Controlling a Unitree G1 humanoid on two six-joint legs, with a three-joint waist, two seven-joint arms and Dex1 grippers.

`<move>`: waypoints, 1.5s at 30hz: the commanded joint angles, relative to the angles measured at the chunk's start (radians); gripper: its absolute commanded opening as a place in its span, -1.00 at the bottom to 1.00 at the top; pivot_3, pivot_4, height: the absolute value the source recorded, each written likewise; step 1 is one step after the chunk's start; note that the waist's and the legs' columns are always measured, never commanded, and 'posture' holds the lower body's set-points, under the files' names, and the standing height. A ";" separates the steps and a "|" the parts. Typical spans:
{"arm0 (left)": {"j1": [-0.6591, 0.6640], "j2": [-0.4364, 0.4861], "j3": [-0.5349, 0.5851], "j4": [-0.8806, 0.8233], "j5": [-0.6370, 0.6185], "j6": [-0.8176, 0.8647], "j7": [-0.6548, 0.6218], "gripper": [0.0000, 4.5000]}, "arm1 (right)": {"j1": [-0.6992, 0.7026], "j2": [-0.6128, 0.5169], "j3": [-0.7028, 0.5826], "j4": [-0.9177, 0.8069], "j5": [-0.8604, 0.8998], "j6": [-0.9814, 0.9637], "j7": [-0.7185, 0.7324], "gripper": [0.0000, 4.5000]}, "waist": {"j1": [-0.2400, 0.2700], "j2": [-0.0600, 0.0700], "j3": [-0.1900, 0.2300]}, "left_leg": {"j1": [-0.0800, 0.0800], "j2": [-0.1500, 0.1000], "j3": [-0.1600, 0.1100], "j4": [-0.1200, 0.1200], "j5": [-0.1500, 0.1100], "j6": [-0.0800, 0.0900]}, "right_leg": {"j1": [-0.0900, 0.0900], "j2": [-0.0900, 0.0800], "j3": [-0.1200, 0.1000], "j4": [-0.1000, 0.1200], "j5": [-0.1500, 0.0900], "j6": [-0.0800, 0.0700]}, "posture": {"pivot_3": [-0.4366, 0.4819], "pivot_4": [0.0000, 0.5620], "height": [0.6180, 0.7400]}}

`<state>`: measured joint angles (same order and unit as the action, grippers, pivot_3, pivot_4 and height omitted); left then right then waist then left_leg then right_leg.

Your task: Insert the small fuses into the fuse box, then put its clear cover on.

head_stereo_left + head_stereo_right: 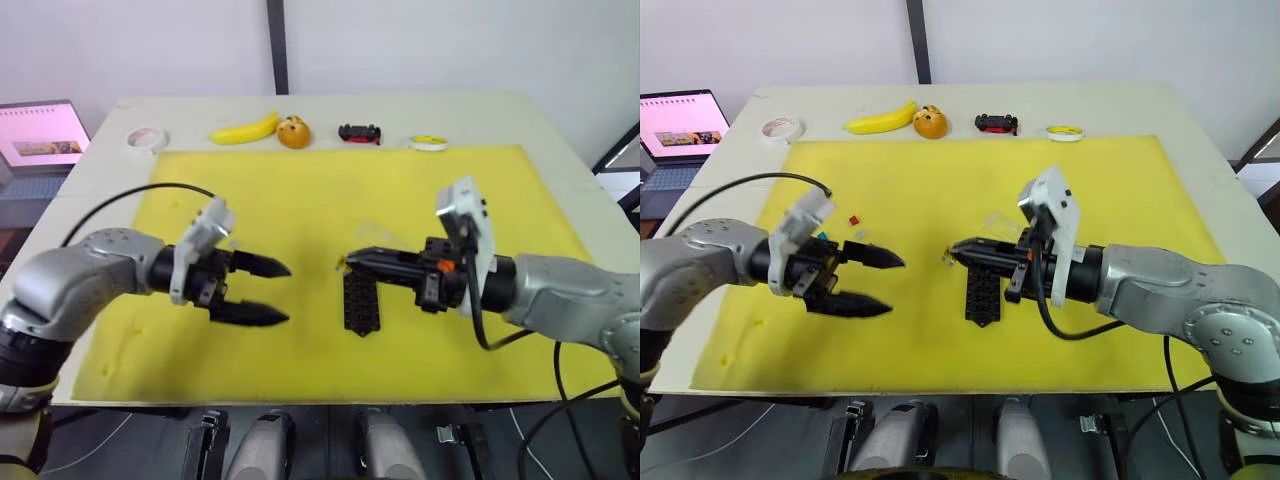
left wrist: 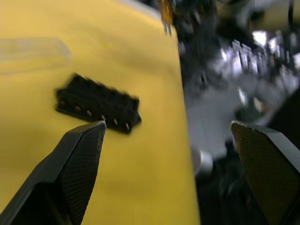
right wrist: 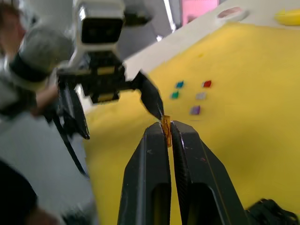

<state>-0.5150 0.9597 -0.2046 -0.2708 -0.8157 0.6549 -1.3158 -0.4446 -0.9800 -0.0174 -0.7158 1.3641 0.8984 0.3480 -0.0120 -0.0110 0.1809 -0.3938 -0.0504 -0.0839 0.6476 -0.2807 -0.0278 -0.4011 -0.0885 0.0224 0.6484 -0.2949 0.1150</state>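
Even, bright light is falling from overhead, and the yellow mat [image 1: 330,200] is showing only soft shadows. Both wrist pictures are smearing with motion blur: the fuse box [image 2: 98,103] is looking fuzzy, and the left pincer [image 3: 117,101] is streaking.

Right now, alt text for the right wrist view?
The right gripper is shut on an orange fuse above the yellow mat. Beyond it the left gripper hangs open, and five loose fuses lie on the mat: blue, red, green, grey and purple.
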 commanded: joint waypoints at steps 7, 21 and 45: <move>-0.043 -0.184 -0.086 0.081 0.320 -0.303 -0.051 0.99 | 0.065 -0.076 0.132 -0.049 -0.522 -0.187 0.358 -1.00 | 0.000 -0.001 0.001 | -0.001 0.000 0.000 0.002 0.000 0.000 | 0.000 0.000 -0.001 0.000 0.000 0.001 | -0.05 -0.47 1.00; -0.022 -0.276 -0.116 -0.009 0.400 -0.252 0.022 0.99 | 0.163 -0.056 0.202 0.041 -0.893 -0.392 0.539 -1.00 | -0.001 -0.002 0.001 | -0.001 0.001 0.000 0.004 0.000 0.000 | 0.000 0.000 -0.001 0.001 0.000 0.001 | -0.05 -0.47 1.00; 0.040 -0.291 -0.115 0.023 0.467 -0.333 0.014 0.99 | 0.131 0.037 0.203 0.089 -1.019 -0.431 0.631 -1.00 | 0.000 -0.002 0.001 | 0.000 0.002 0.000 0.005 0.000 0.000 | 0.001 0.001 -0.001 0.002 0.000 0.001 | -0.05 -0.47 1.00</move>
<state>-0.4745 0.6696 -0.3342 -0.2370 -0.3479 0.3377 -1.3014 -0.2948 -0.9516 0.2217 -0.5937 0.3307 0.4644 0.9744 -0.0119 -0.0126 0.1819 -0.3938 -0.0481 -0.0840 0.6526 -0.2808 -0.0277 -0.3997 -0.0875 0.0210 0.6506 -0.2945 0.1157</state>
